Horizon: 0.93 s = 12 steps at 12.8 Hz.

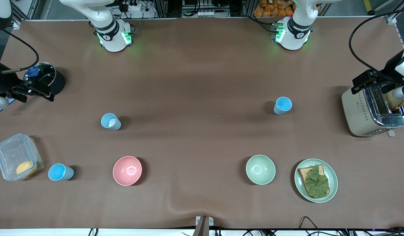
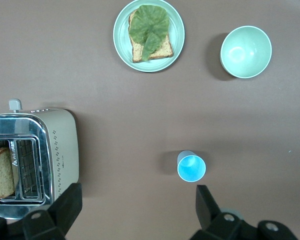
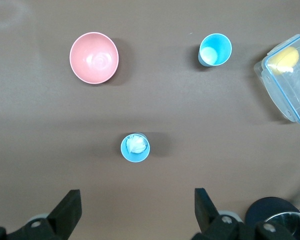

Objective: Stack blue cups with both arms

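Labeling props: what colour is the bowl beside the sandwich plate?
Pale green bowl; the left wrist view shows it best.

The table cover [image 1: 202, 82] looks like matt brown cloth, slightly rippled near its front edge. The blue cups [image 1: 282, 105] [image 1: 110, 121] [image 1: 60, 172] are smooth plastic with a soft sheen. The pink bowl [image 1: 127, 170] and pale green bowl [image 1: 260, 169] look glossy. The toaster [image 1: 369, 114] has a cream matt body and a shiny metal top. The storage box [image 1: 16, 157] is clear plastic.
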Each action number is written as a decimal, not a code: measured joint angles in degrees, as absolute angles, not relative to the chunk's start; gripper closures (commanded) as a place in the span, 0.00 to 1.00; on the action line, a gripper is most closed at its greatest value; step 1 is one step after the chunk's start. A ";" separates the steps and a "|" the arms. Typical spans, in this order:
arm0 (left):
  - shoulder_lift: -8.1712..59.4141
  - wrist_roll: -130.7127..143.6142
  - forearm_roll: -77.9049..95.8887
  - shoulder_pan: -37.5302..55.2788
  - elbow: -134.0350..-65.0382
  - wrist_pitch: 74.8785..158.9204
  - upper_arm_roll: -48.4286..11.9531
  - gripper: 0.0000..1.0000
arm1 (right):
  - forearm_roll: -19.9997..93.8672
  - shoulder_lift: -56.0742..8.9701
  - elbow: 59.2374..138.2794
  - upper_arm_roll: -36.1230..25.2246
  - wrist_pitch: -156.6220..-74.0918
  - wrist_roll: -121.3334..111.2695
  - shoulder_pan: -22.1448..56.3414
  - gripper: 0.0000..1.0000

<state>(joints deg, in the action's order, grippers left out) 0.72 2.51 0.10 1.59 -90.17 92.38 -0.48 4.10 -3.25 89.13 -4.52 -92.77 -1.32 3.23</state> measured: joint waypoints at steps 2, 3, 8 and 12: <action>0.63 2.51 0.10 1.32 -90.06 92.63 -0.46 0.00 | 4.10 -3.25 89.13 -4.56 -92.74 -1.32 3.23 0.00; 0.47 2.51 0.10 0.90 -90.03 92.65 -0.44 0.00 | 4.10 -3.25 89.13 -4.56 -92.74 -1.32 3.23 0.00; 0.19 2.51 0.10 0.24 -90.03 92.65 -0.44 0.00 | 4.10 -3.24 89.13 -4.56 -92.74 -1.32 3.26 0.00; 0.19 2.51 0.10 0.24 -90.03 92.65 -0.45 0.00 | 4.10 -3.24 89.13 -4.56 -92.74 -1.32 3.26 0.00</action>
<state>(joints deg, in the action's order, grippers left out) 0.19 2.51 0.10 0.24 -90.03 92.65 -0.45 4.10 -3.24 89.13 -4.56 -92.74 -1.32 3.26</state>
